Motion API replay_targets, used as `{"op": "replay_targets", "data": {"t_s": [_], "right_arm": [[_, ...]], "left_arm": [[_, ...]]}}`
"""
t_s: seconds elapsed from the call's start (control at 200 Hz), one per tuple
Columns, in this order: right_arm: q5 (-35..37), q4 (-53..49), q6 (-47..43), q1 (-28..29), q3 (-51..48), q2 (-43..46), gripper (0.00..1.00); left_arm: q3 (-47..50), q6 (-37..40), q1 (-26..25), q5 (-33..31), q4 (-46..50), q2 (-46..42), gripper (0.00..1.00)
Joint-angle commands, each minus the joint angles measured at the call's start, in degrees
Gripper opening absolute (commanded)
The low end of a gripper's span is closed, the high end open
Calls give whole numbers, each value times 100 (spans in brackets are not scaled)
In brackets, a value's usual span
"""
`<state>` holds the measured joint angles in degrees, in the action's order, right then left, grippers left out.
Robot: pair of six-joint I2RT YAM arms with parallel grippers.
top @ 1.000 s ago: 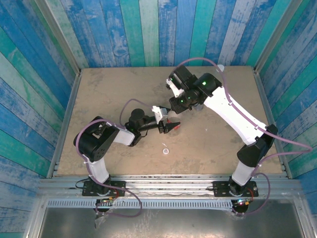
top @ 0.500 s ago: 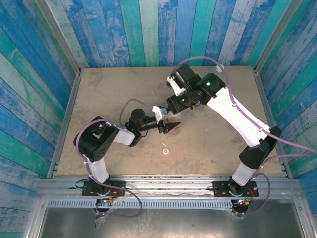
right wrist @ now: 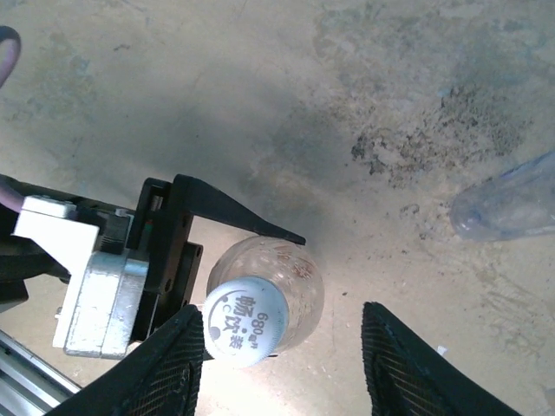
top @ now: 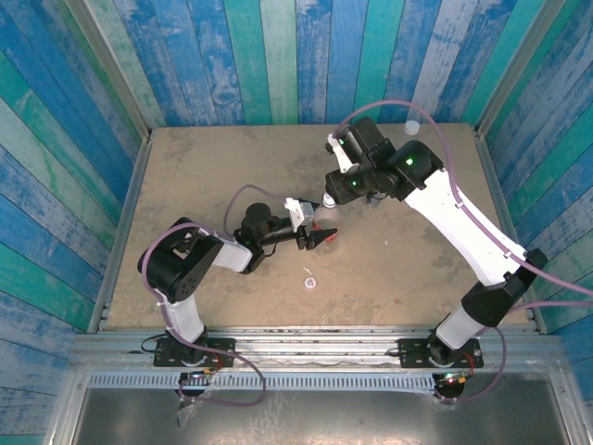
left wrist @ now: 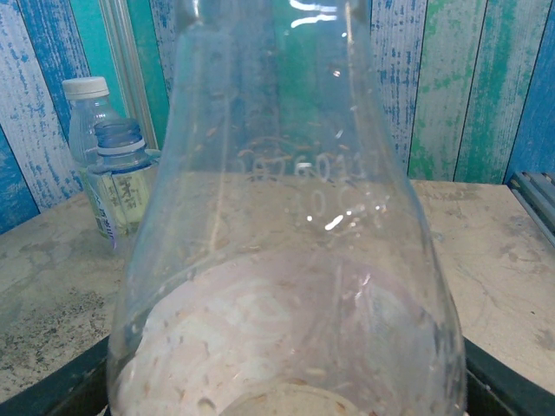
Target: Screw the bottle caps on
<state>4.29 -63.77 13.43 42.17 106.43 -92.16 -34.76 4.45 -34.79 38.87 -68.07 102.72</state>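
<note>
My left gripper (top: 318,237) is shut on a clear bottle (left wrist: 286,260) that stands upright near the table's middle, with a bit of red showing at it (top: 326,232). In the right wrist view this bottle (right wrist: 290,269) is seen from above, a white cap (right wrist: 245,322) with printed characters sitting on its neck and the left arm's black finger (right wrist: 234,212) against its side. My right gripper (right wrist: 282,314) hangs open above it. Its left finger is at the cap's edge and its right finger well clear. A loose cap (top: 309,282) lies on the table nearer the front.
Two more bottles stand at the far right of the table. One has a white cap (left wrist: 87,100); the other (left wrist: 121,178) has a bare blue neck and a green-yellow label. A bluish clear bottle (right wrist: 512,204) shows beside the right gripper. Painted plank walls surround the table.
The right arm's wrist has shifted right and toward the back, away from the held bottle. The left arm and its bottle have not moved.
</note>
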Motion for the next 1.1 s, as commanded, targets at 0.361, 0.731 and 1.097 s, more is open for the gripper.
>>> {"op": "replay_targets", "data": {"t_s": [0.361, 0.731, 1.097], "right_arm": [[21, -2, 10, -69, -429, 66, 44], [-61, -4, 113, -104, -506, 125, 38], [-310, 106, 209, -131, -654, 235, 30]], "left_arm": [[59, 108, -10, -86, 657, 40, 72], [66, 118, -11, -99, 674, 33, 72], [66, 98, -10, -86, 658, 55, 72]]}}
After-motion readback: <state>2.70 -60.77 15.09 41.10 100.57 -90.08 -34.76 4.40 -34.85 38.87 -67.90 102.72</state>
